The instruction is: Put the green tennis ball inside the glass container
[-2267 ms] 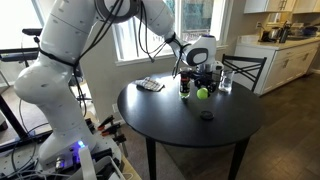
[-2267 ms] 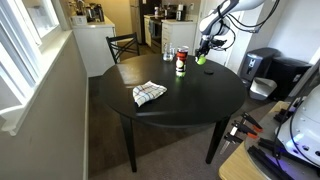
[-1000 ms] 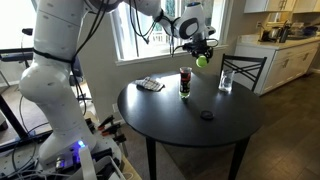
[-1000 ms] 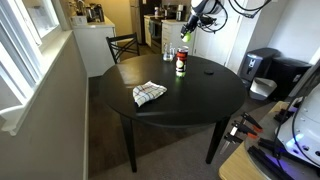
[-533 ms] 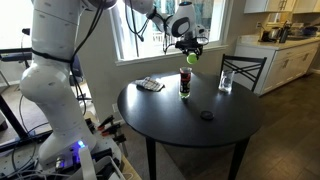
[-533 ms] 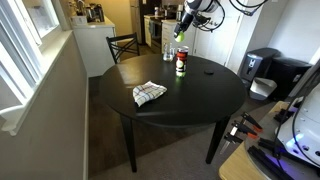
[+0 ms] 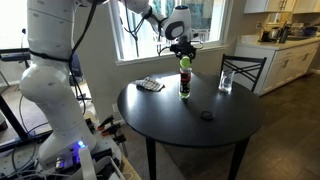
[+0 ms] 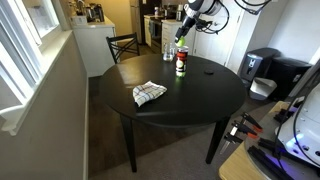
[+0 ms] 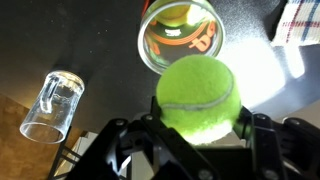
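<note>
I'm holding the green tennis ball (image 9: pixel 197 97) in the gripper (image 9: pixel 197 142), its fingers (image 9: pixel 128 137) clenched against the ball's two sides, so the grasp looks firm. In both exterior views the ball (image 7: pixel 185 62) is hanging just above the mouth of the glass container (image 7: pixel 184 83), apart from it as far as I can tell, though the gap is too small to judge well. The container is standing upright toward the far side of the round table (image 7: pixel 235 125), with the clear tumbler (image 7: pixel 226 80) to its right and a checked cloth (image 7: pixel 149 85) to its left.

I'm judging this as the placing step: the ball is lifted and carried, and only the drop remains. In the wrist view the open mouth (image 9: pixel 181 38) is showing mostly clear of the ball, which covers only one edge of the rim, so I'm not trusting the line-up yet; the camera's angle may account for some of that. Next I'm planning to centre the ball over the opening, ease down, then release. The ball looks about as wide as the mouth, so an off-centre release could leave it perched on the rim or nudge the tall jar over.
</note>
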You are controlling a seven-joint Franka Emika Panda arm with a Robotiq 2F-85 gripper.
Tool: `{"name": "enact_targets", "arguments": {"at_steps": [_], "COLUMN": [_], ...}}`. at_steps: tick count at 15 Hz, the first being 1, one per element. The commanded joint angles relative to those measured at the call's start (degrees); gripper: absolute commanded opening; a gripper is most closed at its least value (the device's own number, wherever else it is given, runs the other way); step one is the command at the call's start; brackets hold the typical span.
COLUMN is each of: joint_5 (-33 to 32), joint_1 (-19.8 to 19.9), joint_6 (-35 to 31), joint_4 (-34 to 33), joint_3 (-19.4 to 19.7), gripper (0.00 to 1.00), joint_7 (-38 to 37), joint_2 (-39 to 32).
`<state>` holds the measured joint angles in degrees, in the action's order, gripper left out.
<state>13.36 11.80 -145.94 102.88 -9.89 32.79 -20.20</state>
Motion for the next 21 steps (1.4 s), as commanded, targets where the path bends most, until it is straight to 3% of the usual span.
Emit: {"name": "enact_targets", "arguments": {"at_steps": [1,13,21], "joint_5": [3.7,4.7,4.0], "joint_1": [0.9,-0.2,-0.5], "joint_6": [-1.0,-1.7,-6.7], "joint_4": [5.4,9.5,9.6], "joint_3": [-0.2,2.9,3.6], "gripper": [0.41,0.41,0.41], "joint_7": [5.1,6.5,5.3], "joint_2": [4.9,6.9,6.0]}}
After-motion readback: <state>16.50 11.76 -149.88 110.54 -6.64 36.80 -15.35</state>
